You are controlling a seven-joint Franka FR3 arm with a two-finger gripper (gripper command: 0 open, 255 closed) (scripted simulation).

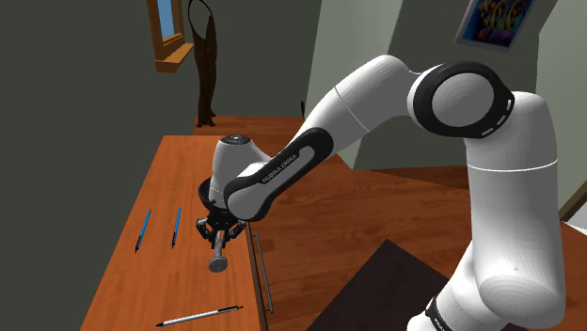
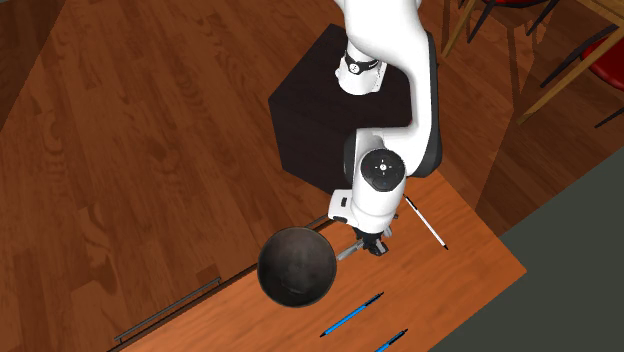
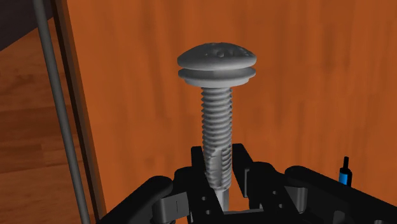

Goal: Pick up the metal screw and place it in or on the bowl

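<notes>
My black gripper (image 1: 219, 235) is shut on the threaded shank of a grey metal screw (image 1: 220, 256). The screw's broad round head points sideways over the wooden tabletop (image 1: 169, 188), close to the table's front edge. In the wrist view the screw (image 3: 216, 114) stands straight out from between the two fingers (image 3: 198, 162), which clasp its tip end. The second exterior view has the gripper (image 2: 372, 243) with the screw (image 2: 348, 252) right beside the rim of a dark round bowl (image 2: 297, 265). Whether the screw's head touches the table I cannot tell.
Two blue pens (image 1: 142, 228) (image 1: 176, 226) lie on the table beyond the gripper. A white and black pen (image 1: 199, 315) lies nearer the stand. A metal handle bar (image 1: 261, 273) runs along the table's front. The black stand (image 2: 310, 110) sits on the wooden floor.
</notes>
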